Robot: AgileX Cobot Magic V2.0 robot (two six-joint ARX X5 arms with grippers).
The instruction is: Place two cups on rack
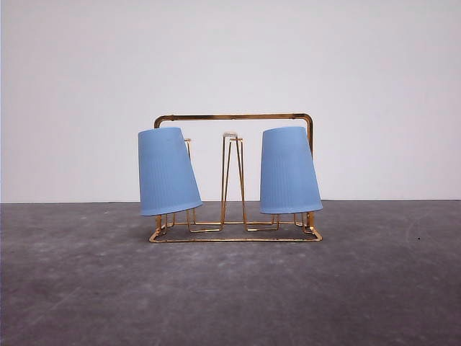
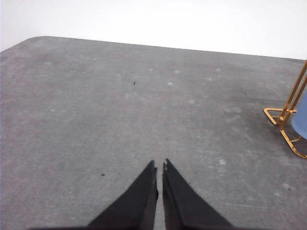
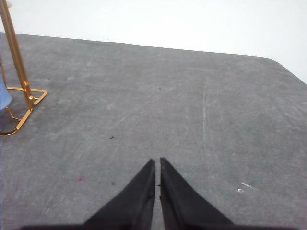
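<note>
The gold wire rack [image 1: 235, 117] stands at the middle of the grey table. Two light blue ribbed cups hang upside down on its outer pegs: the left cup [image 1: 167, 171] leans outward, and the right cup [image 1: 288, 170] tilts slightly. The white-tipped centre peg [image 1: 231, 135] is bare. My left gripper [image 2: 159, 165] is shut, empty, low over bare table, with a rack corner [image 2: 285, 117] and a sliver of cup [image 2: 301, 122] off to one side. My right gripper [image 3: 157, 162] is also shut and empty, away from the rack's other corner [image 3: 24, 93].
The dark grey table surface [image 1: 230, 288] runs out in front of the rack. A plain white wall [image 1: 230, 58] stands behind it. The table's rounded corners show in both wrist views.
</note>
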